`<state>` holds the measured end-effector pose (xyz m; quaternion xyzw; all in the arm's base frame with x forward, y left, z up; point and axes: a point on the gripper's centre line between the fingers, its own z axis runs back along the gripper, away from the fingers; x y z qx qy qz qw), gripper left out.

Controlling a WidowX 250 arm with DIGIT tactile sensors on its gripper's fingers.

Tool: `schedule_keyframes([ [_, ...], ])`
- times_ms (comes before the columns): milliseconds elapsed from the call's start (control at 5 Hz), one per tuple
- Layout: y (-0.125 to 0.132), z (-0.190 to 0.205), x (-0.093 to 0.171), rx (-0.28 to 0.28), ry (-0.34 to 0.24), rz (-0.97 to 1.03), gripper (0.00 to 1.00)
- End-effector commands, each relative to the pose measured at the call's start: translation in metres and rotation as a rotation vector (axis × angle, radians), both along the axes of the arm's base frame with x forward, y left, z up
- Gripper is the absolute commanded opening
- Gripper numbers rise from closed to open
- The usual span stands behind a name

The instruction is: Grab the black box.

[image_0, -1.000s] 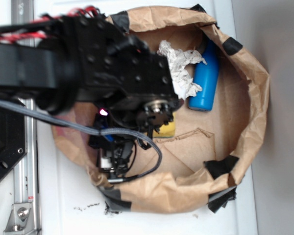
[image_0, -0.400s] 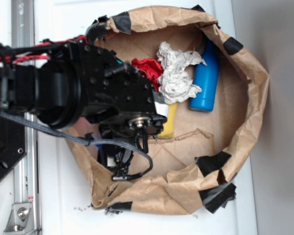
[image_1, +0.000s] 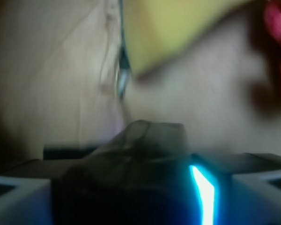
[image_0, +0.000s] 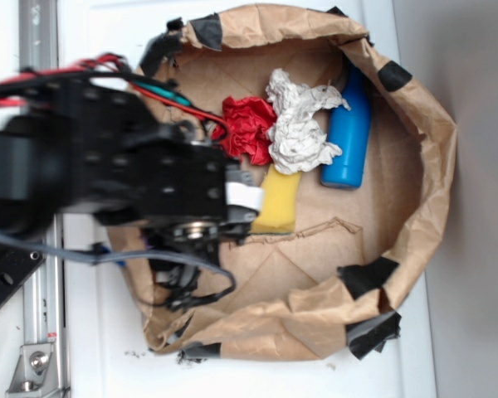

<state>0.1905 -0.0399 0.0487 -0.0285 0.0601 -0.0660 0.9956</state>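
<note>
A brown paper bag holds a yellow sponge, red cloth, crumpled paper and blue cylinder.

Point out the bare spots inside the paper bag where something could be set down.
Bare cardboard floor lies below the yellow sponge, bordered by the paper bag wall on the right and bottom. A narrower strip runs right of the blue bottle. The top centre is crowded: red crumpled paper, white crumpled paper and bottle touch. The robot arm covers the left.

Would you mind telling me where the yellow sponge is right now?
In the exterior view, the yellow sponge lies inside the paper bag near the middle, directly below the crumpled white paper and left of the blue bottle.
</note>
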Motion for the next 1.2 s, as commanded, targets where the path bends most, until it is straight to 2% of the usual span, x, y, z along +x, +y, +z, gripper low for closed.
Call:
schedule_keyframes([
  [0,0.019,0.082,0.025,-0.014,-0.186,0.05,0.0],
  [200,0.017,0.127,0.049,-0.012,-0.23,0.073,0.0],
  [400,0.008,0.145,0.066,0.038,-0.21,0.079,0.0],
  [600,0.005,0.135,0.069,0.054,-0.154,0.075,0.0],
  [1000,0.012,0.133,0.066,0.06,-0.176,0.094,0.0],
])
